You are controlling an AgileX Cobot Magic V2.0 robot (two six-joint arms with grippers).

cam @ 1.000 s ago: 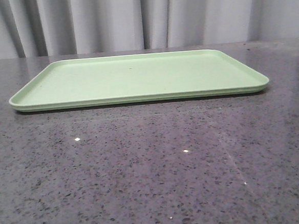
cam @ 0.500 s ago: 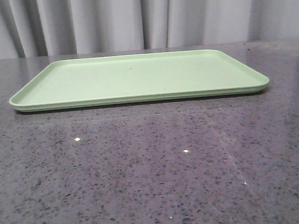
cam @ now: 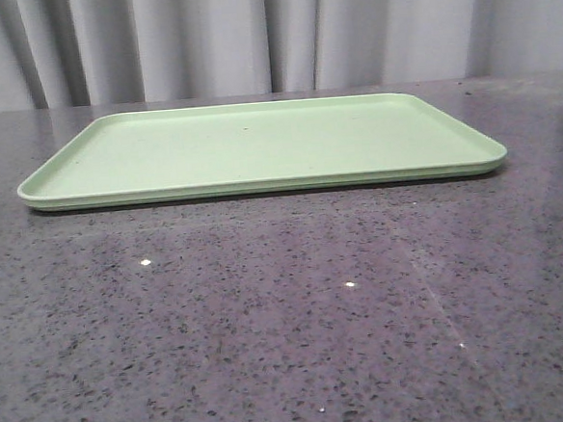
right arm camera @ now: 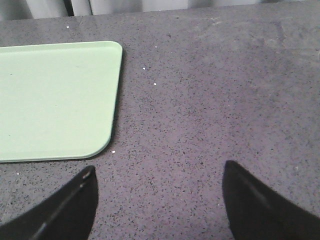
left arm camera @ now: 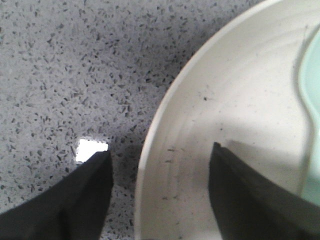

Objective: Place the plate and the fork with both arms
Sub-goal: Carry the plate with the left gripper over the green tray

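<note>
In the left wrist view the pale cream speckled plate [left arm camera: 235, 115] lies on the speckled counter. My left gripper [left arm camera: 160, 155] is open and straddles the plate's rim: one finger [left arm camera: 80, 200] is over the counter, the other [left arm camera: 245, 195] over the plate's inside. A pale blue-green utensil [left arm camera: 311, 100] lies in the plate at the frame's edge. It is the fork. My right gripper [right arm camera: 157, 175] is open and empty above bare counter, beside the corner of the light-green tray [right arm camera: 55, 100]. No gripper shows in the front view.
The large rectangular light-green tray [cam: 258, 145] lies on the dark speckled counter [cam: 289, 317] at the back middle, with nothing on it. Grey curtains hang behind the counter. A bright reflection [left arm camera: 91, 148] shows on the counter by my left finger.
</note>
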